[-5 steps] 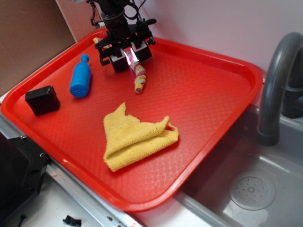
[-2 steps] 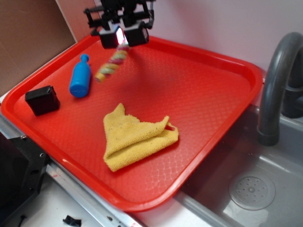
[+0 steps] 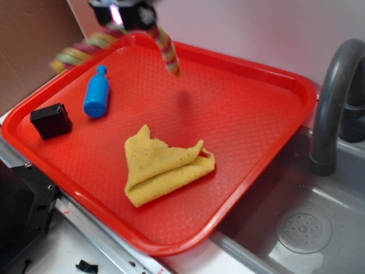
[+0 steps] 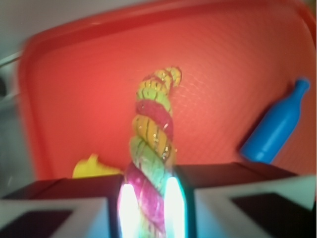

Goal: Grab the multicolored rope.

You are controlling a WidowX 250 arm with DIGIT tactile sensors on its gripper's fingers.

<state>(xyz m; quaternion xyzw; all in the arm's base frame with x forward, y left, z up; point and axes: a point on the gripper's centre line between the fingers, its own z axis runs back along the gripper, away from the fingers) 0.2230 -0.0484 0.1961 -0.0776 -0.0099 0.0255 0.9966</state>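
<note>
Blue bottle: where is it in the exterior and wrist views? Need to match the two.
Exterior: blue bottle lies at the left of the red tray, beside the black box.
Wrist: blue bottle at the right edge, neck pointing up-right.
Shared landmark: the multicolored rope held in the gripper.

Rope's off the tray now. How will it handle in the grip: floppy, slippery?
Probably floppy: the multicolored rope droops on both sides of the gripper. Likely light and soft; in the wrist view the fingers pinch it narrower. The braid probably resists slipping, but loose ends may swing.
</note>
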